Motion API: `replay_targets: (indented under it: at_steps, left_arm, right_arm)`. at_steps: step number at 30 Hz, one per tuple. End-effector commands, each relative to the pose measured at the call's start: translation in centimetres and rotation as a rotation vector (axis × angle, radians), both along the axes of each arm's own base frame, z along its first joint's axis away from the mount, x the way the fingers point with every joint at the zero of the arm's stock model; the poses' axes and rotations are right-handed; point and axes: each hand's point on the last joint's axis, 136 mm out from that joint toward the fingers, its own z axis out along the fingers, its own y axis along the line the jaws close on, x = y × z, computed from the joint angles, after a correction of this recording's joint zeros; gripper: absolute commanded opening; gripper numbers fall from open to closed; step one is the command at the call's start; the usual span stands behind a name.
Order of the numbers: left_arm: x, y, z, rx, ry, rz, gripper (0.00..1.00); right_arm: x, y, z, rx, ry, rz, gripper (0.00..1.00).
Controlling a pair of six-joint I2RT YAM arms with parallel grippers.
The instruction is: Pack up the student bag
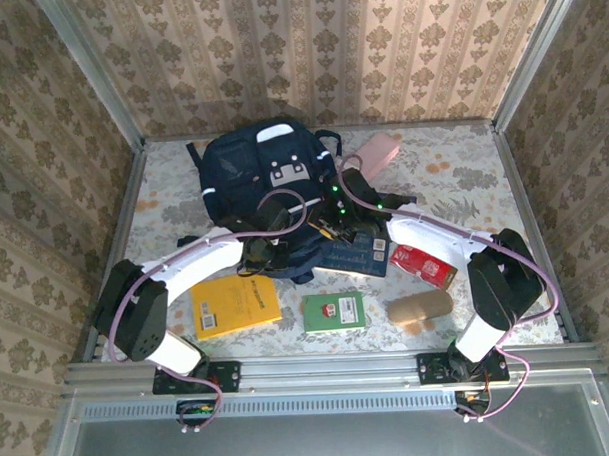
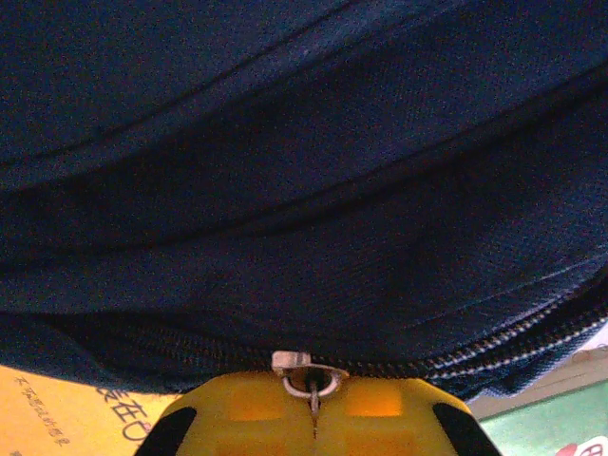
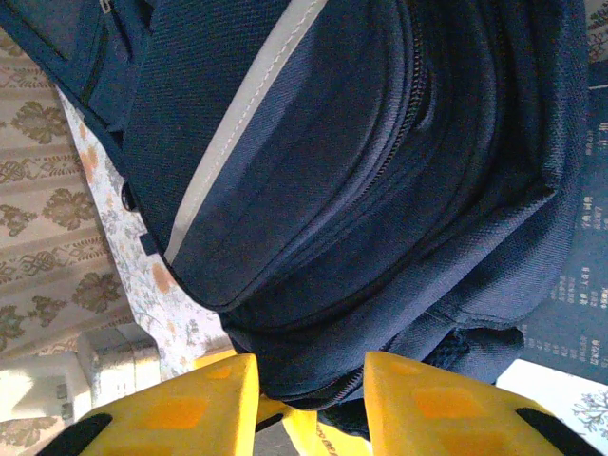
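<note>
Left tool [image 2: 313,413] clamped on zipper pull [image 2: 306,365]

1. We log the student bag [image 2: 304,190], just ahead of the fingertips, as matt navy woven cloth with a coarse grain.
2. We see the zipper pull [image 2: 306,372] between the fingers as bright bare metal.
3. On the left gripper [image 2: 313,408], the fingers [image 2: 249,410] are smooth yellow plastic with a slight sheen.

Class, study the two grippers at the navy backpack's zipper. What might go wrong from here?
The left gripper pinches the small silver zipper pull only at its fingertips; a tug may slip it free.
The right gripper has jaws apart around a loose fold of the dark navy fabric backpack; without a firm hold, the bag may slide instead of unzipping.
</note>
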Motion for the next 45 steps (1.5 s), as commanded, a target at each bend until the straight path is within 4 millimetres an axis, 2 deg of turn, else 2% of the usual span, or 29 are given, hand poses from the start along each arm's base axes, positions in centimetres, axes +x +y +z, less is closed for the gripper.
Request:
replay_targets:
  at_steps: [1,4,7,11,15,19,26,29,32,35,41,45]
  left_arm:
    - [1.1,-0.3,2.1,-0.046,-0.089,-0.031,0.0]
    - [0.8,-0.8,3.6,-0.103,-0.13,-0.06,0.0]
    - [0.6,-1.2,5.1,-0.146,-0.167,-0.083,0.0]
    - [0.4,-1.5,6.4,-0.167,-0.195,-0.105,0.0]
    - [0.1,-2.0,6.8,-0.184,-0.203,-0.122,0.0]
    - [-0.1,-2.5,6.7,-0.195,-0.204,-0.138,0.0]
    - [0.0,-3.6,7.5,-0.224,-0.227,-0.163,0.0]
    - [-0.1,-3.9,7.7,-0.231,-0.234,-0.172,0.0]
    - [-0.3,-4.0,7.5,-0.231,-0.235,-0.179,0.0]
    - [-0.3,-4.1,7.3,-0.231,-0.236,-0.181,0.0]
    - [-0.1,-3.8,7.0,-0.21,-0.242,-0.179,0.0]
    - [0.0,-2.7,6.7,-0.159,-0.245,-0.164,0.0]
  right_arm:
    - [-0.8,-0.5,-0.6,0.003,0.049,-0.043,0.44]
    - [-1.5,-0.8,-1.4,0.037,0.123,-0.107,0.48]
    - [-2.2,0.3,-2.0,0.118,0.221,-0.152,0.49]
    - [-2.5,1.9,-1.4,0.178,0.246,-0.157,0.48]
    - [-2.5,3.2,-0.6,0.223,0.239,-0.142,0.48]
    - [-2.4,3.4,0.3,0.233,0.209,-0.145,0.48]
    - [-2.1,4.9,0.0,0.242,0.224,-0.138,0.49]
    - [-1.5,4.8,-0.6,0.219,0.213,-0.152,0.48]
    - [-0.4,4.8,-1.4,0.202,0.198,-0.164,0.44]
    - [0.2,5.0,-2.0,0.197,0.187,-0.169,0.35]
    - [1.0,4.5,-2.5,0.177,0.148,-0.179,0.0]
    - [1.4,3.0,-2.3,0.147,0.124,-0.191,0.0]
